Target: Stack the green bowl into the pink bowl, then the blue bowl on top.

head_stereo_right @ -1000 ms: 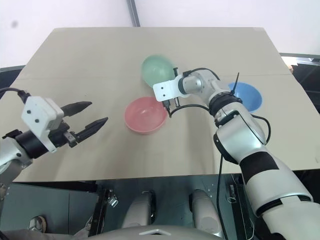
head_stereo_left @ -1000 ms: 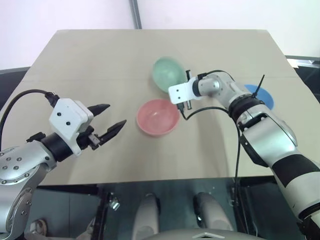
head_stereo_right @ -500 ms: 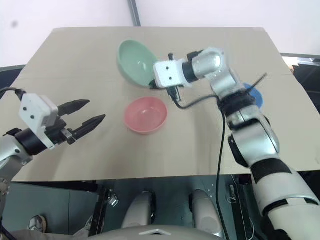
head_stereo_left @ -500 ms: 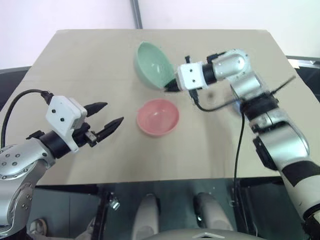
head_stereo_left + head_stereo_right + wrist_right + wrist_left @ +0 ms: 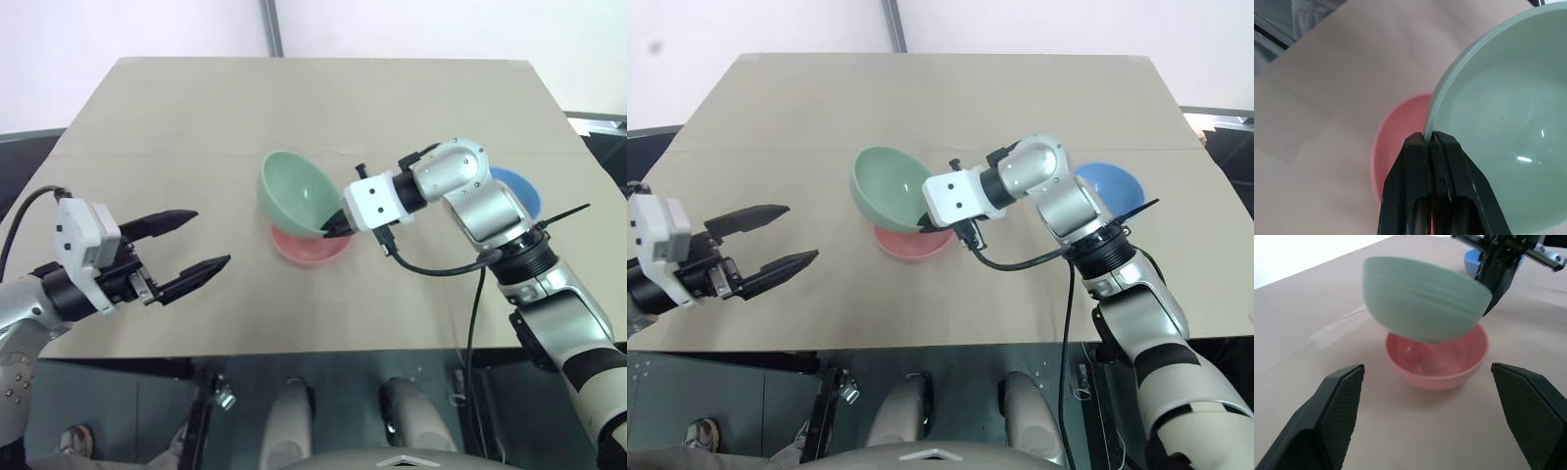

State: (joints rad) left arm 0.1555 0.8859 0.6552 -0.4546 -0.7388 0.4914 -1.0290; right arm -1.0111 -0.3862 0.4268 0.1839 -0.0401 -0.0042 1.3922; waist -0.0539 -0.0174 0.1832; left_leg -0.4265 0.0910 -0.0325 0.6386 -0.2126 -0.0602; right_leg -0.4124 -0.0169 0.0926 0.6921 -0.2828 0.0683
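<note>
Altogether: green bowl (image 5: 299, 194) 1 | pink bowl (image 5: 312, 249) 1 | blue bowl (image 5: 517, 192) 1

The right arm reaches in from the right, bent at the elbow, its wrist turned leftward; the right gripper (image 5: 336, 223) is pinched tight on the rim of the green bowl (image 5: 295, 192). The left gripper (image 5: 188, 240) hangs at the left, pointing rightward, its fingers (image 5: 165, 222) spread wide with nothing between them.

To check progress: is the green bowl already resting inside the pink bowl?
No, the green bowl hangs tilted above the pink bowl, pinched at its rim by the right end effector.
</note>
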